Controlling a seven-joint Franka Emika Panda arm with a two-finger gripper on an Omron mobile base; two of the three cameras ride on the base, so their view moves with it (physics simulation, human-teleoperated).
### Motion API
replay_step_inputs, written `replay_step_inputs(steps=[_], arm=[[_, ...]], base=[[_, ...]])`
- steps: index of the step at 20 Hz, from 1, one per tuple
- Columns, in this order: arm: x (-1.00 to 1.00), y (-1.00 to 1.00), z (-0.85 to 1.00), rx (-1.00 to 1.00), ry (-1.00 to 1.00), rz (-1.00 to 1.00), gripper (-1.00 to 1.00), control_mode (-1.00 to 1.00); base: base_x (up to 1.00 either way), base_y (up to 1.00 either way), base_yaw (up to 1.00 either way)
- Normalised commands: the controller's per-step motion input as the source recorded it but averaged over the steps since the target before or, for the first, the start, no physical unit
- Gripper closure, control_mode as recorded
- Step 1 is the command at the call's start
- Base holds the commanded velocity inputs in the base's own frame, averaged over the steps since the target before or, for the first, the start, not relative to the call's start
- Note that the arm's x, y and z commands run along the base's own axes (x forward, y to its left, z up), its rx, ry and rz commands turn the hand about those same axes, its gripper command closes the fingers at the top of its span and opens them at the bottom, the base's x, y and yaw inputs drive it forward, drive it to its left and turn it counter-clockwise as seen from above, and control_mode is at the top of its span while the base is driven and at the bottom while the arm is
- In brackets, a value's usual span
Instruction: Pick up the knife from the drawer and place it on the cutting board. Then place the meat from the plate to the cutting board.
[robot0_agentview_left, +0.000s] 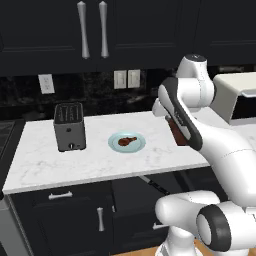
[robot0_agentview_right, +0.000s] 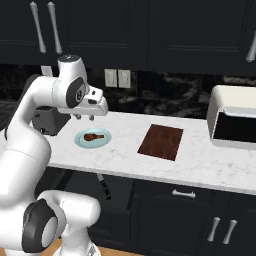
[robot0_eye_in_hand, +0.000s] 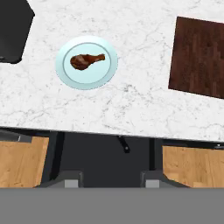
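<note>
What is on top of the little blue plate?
A small brown drumstick of meat lies on the plate, near its middle. The bit of plate right under the meat is covered, so that part cannot be seen.

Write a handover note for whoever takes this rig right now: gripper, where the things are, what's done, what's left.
Gripper: open, holding nothing, high above the counter near the plate.
Drawer: pulled open under the counter; a slim dark thing lies inside, likely the knife.
Meat: on the plate.
Cutting board: bare, to the side of the plate.
Done: drawer is open.
Left: take the knife to the board, then move the meat there.
</note>
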Motion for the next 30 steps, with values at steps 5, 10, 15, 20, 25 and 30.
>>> replay_step_inputs(steps=[5, 10, 15, 20, 25, 30], arm=[[0.0, -0.02, 0.0, 0.0, -0.02, 0.0, -1.0, 1.0], [0.0, 0.0, 0.0, 0.0, 0.0, 0.0, -1.0, 1.0], [0.0, 0.0, 0.0, 0.0, 0.0, 0.0, -1.0, 1.0], [0.0, 0.0, 0.0, 0.0, 0.0, 0.0, -1.0, 1.0], [0.0, 0.0, 0.0, 0.0, 0.0, 0.0, -1.0, 1.0], [0.0, 0.0, 0.0, 0.0, 0.0, 0.0, -1.0, 1.0]], base=[[0.0, -0.05, 0.0], [0.0, -0.55, 0.1], [0.0, -0.75, 0.28], [0.0, -0.41, 0.49], [0.0, -0.25, 0.65], [0.0, -0.37, 0.68]])
